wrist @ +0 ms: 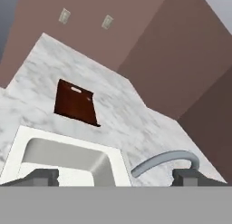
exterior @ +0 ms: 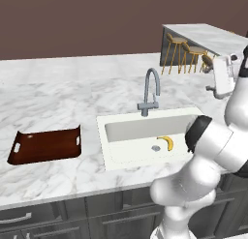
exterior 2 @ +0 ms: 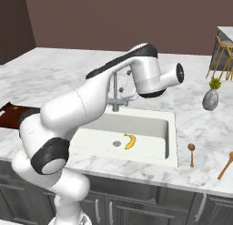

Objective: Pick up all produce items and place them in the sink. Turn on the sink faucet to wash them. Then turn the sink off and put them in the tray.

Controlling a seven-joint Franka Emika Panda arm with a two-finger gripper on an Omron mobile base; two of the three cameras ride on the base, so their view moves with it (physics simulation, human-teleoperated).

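Banana's in the sink; tap comes next, I'd say.

The table (exterior: 58,93) carries the sink (exterior: 114,131), and the banana (exterior: 167,142) lies at 3 o'clock of the drain. The faucet (exterior: 151,90) stands at the basin's 12 o'clock. The end effector (wrist: 116,177) hangs released above; it should approach the side lever squarely and push gently.

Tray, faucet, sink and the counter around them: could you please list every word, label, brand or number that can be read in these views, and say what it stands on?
None: no text, number or brand mark can be read in any view.
The tray is plain wood with white handle cut-outs.
The faucet, sink and banana bear no markings.
The two wall plates in the hand view are blank.
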